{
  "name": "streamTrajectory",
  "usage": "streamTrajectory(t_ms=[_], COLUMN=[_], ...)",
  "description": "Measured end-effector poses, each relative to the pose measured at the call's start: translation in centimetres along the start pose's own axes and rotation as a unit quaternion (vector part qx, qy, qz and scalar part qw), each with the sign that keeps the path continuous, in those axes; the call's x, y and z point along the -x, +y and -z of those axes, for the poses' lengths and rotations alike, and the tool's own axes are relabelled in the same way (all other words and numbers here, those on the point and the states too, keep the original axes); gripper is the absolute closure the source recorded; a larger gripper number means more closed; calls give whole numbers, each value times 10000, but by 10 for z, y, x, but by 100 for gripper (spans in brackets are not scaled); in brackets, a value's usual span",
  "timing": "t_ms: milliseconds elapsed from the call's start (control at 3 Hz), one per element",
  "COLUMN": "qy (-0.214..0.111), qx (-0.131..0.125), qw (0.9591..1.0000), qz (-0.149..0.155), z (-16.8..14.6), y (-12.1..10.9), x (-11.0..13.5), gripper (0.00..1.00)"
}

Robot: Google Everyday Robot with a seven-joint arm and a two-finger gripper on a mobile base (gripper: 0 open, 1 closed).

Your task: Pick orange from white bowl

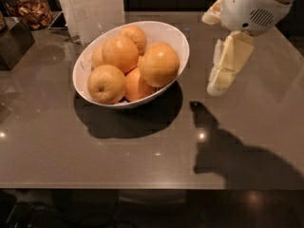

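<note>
The white bowl (175, 36) stands on the grey table, left of centre, and holds several round orange-yellow fruits. The orange (160, 64), the largest and smoothest fruit, rests against the bowl's right rim on top of the pile. A paler fruit with a dimpled end (107, 83) lies at the front left, and a smaller deeper-orange one (137, 86) sits between them. My gripper (216, 85) hangs pointing down above the table, just right of the bowl and apart from it, holding nothing.
A white upright sign (92, 4) stands behind the bowl. A black box (14, 41) and a container of brown snacks (34, 12) are at the far left. The table's front edge (152, 188) runs across the bottom.
</note>
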State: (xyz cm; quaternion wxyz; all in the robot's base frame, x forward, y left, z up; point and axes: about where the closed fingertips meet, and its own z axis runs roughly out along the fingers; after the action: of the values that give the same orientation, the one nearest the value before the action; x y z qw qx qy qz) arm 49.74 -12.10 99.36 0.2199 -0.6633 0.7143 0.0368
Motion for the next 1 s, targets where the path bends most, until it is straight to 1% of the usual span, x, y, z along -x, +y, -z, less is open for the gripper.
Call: streamTrajectory(t_ms=[333, 667, 1000], qy=[-27, -208, -528], qx=[8, 2, 271], qw=[10000, 9998, 9982], qz=[22, -12, 74], z=[-1, -8, -34], y=[-1, -4, -10], x=[3, 9, 32], gripper=[0, 0, 0])
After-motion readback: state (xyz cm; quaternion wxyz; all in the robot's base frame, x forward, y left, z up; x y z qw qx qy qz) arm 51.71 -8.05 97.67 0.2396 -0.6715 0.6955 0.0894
